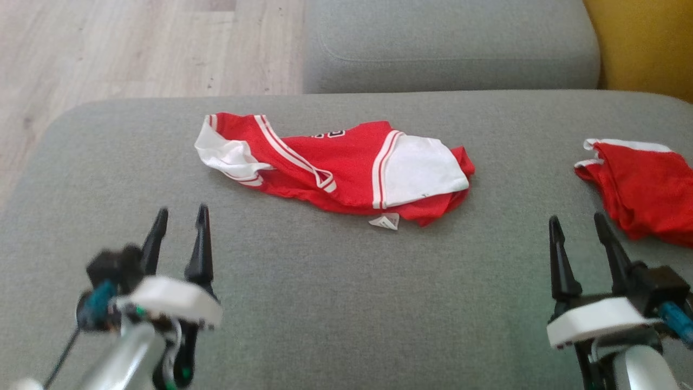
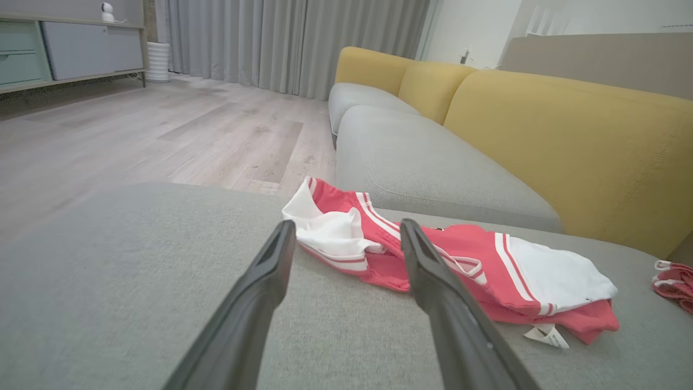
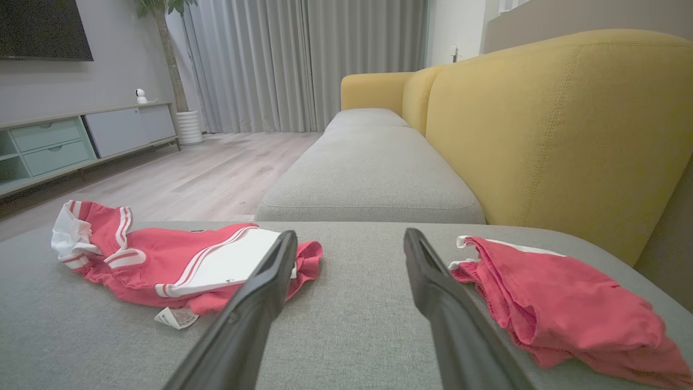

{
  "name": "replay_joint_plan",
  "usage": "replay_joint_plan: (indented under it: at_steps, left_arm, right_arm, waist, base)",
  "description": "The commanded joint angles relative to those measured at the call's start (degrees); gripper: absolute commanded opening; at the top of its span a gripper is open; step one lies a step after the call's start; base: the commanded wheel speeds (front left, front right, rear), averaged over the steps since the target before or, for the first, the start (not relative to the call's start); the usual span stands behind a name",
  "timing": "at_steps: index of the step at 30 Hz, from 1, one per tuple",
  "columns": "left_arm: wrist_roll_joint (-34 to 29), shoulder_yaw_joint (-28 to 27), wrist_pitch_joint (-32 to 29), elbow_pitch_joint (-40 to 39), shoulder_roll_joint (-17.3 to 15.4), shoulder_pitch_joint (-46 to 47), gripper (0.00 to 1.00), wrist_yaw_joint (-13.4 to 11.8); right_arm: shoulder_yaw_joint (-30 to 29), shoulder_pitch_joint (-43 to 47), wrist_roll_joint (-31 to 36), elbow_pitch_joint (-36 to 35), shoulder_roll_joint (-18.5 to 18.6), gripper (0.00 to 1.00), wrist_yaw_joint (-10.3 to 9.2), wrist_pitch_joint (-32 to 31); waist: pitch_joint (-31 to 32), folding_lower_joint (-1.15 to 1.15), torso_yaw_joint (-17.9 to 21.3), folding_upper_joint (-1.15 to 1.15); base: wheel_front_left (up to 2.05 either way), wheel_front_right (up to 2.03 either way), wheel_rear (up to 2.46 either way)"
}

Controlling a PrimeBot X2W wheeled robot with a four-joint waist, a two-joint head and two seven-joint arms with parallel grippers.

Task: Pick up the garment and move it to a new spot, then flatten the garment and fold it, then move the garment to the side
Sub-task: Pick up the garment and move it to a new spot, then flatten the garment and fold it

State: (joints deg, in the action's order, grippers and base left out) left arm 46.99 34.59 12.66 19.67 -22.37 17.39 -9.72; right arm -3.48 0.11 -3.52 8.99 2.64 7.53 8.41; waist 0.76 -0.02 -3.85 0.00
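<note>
On the cushion (image 1: pixel 346 303) | garment (image 1: pixel 335 162) lies crosswise, ahead-right of left gripper (image 1: pixel 182 211), farther from right gripper (image 1: pixel 576 218) | all jaws wide, empty

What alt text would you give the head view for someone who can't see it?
A crumpled red and white jersey lies on a grey sofa seat, a second red garment at its right edge. The left gripper and right gripper hover open in front, touching neither.

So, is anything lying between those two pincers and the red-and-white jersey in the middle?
Nothing visible. Only bare grey cushion separates the open left pincer and the open right pincer from the jersey. The other red garment lies to the right of the right pincer, off that path.
</note>
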Motion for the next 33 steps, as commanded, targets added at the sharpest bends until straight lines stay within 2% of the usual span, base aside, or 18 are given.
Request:
replay_joint_plan:
  at_steps: [1, 6, 12, 33]
  left_arm:
    - [-0.2, -3.0, 0.8, -2.7, -2.0, 1.2, 1.00, -0.8]
    - [-0.9, -3.5, 1.6, -10.0, -1.8, -6.8, 1.00, -5.4]
    - [-2.8, -2.4, 2.0, -14.4, -1.2, -12.7, 1.00, -8.3]
    - [-3.4, -2.7, 2.2, -15.3, -0.4, -16.0, 1.00, -9.5]
  right_arm:
    - [1.2, -0.8, 0.1, -2.2, 0.2, 1.00, -0.04, -0.2]
    - [1.6, 1.8, -0.4, -3.1, 0.2, 1.00, -0.04, -0.5]
    - [2.6, 4.0, -1.8, -3.5, 0.2, 1.00, -0.04, -0.5]
    - [3.8, 4.2, -3.0, -1.8, 0.2, 1.00, -0.04, 0.3]
  waist:
    - [0.4, 0.02, -0.4, 0.00]
    - [1.1, 0.02, -0.7, 0.00]
    - [1.4, 0.02, -0.8, 0.00]
    - [1.1, 0.02, -1.2, 0.00]
  base:
    - [0.00, 0.00, 0.00]
    - [0.00, 0.00, 0.00]
    - [0.00, 0.00, 0.00]
    - [0.00, 0.00, 0.00]
